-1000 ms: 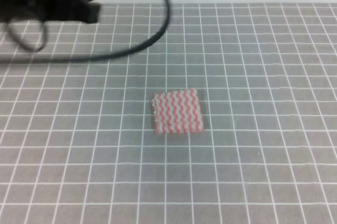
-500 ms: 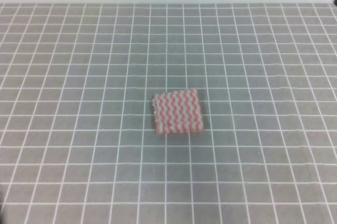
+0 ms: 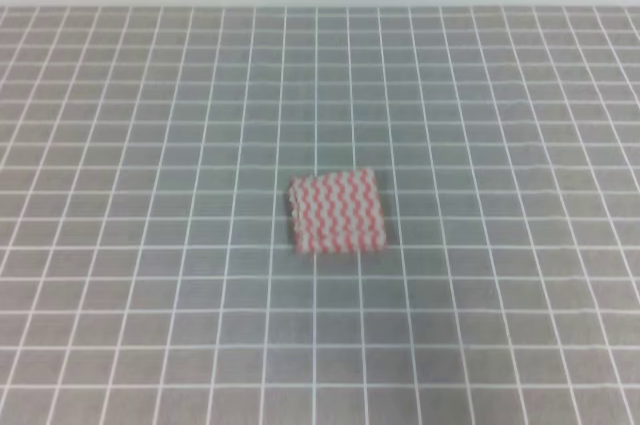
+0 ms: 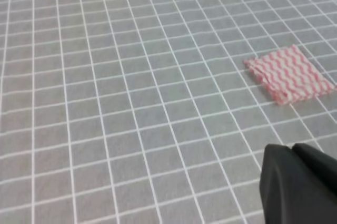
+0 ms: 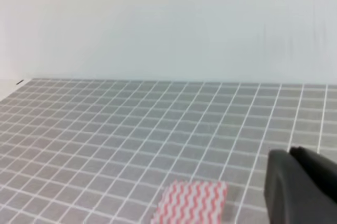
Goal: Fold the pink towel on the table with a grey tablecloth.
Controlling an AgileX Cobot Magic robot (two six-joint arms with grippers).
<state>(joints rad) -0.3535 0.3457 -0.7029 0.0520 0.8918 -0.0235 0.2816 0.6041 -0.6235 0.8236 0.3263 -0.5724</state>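
The pink towel lies as a small folded rectangle near the middle of the table with a grey tablecloth, with layered edges showing on its left side. Neither gripper appears in the high view. In the left wrist view the towel is at the right, well beyond my left gripper, whose dark fingers sit pressed together in the lower right corner. In the right wrist view the towel rests at the bottom centre, to the left of my right gripper, which is also shut and holds nothing.
A plain white wall rises behind the far edge of the table. Only the grid-lined grey cloth surrounds the towel on every side.
One second ago the left arm and its cable hung over the table's upper left and a dark part showed at the top right; both have left the high view. The towel has not moved.
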